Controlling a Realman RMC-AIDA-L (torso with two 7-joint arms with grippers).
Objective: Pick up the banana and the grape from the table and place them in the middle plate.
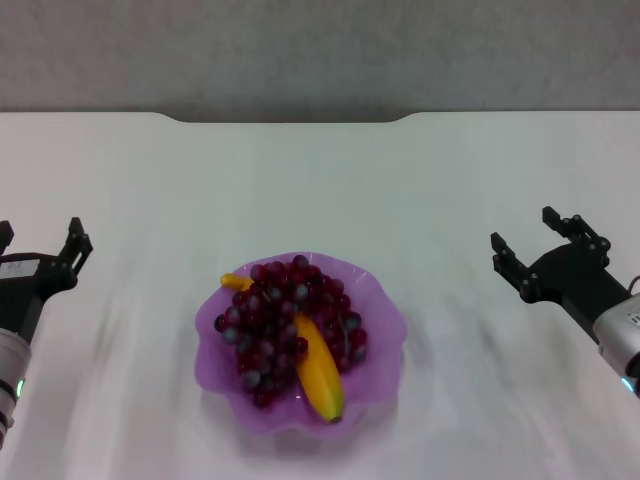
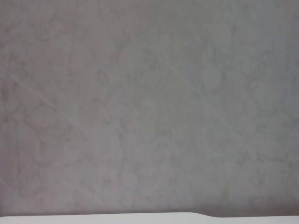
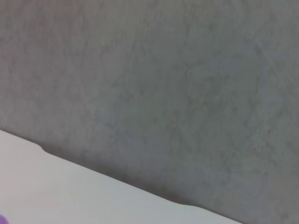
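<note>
Looks finished: banana [image 1: 318, 368] and grape [image 1: 283, 322] both lying in the middle plate [image 1: 380, 300] on the worktop [image 1: 320, 180], left hand [image 1: 40, 245] and right hand [image 1: 535, 243] spread open, empty, well apart; nothing left but parking.

The middle plate [image 1: 385, 315] sits on the table [image 1: 320, 180], between the left gripper [image 1: 38, 243] and the right gripper [image 1: 540, 240], nearer the robot than either claw; the grape [image 1: 275, 320] lies in the plate; the banana [image 1: 320, 372] lies in it too, partly under the bunch, its free end on the side toward the right claw.
</note>
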